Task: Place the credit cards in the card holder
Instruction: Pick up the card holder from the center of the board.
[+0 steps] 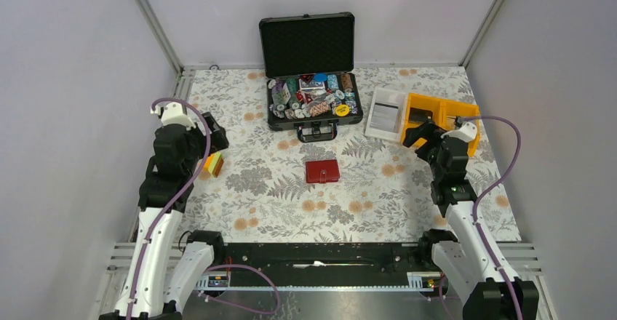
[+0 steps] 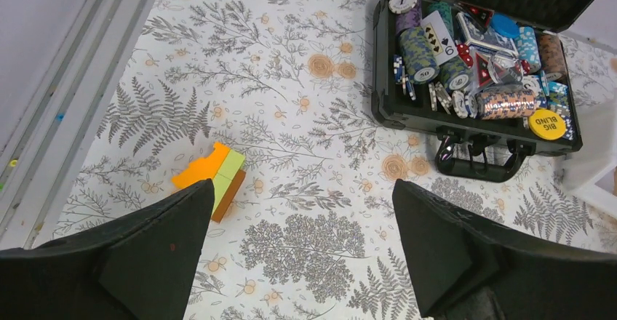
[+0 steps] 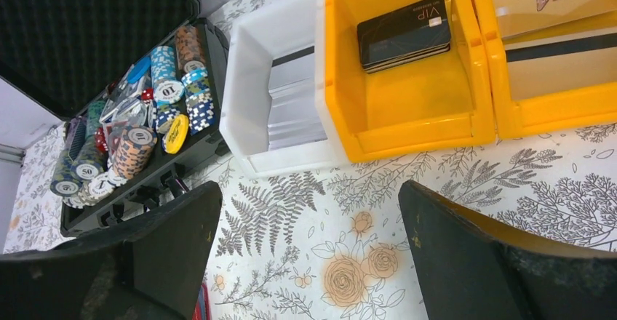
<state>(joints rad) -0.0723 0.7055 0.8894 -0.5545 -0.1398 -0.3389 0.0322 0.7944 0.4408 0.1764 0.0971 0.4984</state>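
Our left gripper (image 2: 302, 189) and right gripper (image 3: 309, 189) gape empty, ready to fetch; tan-gold plastic credit cards (image 3: 560, 0) lie in a yellow plastic bin (image 3: 553, 105) beside the right, the dark red leather card holder (image 1: 322, 171) shut mid-table within our reach

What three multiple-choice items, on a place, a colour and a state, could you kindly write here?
1. Where on the floral table does the dark red card holder lie? A. far left corner B. middle, between the arms C. over the near edge
2. What colour is the bin holding the black VIP cards? A. white B. green C. yellow
3. How are the left gripper and right gripper? A. both open, empty B. left shut on the card holder C. both shut
B, the top view shows it mid-table; C, the stack lies in yellow plastic; A, each wrist view shows fingers spread with nothing between.
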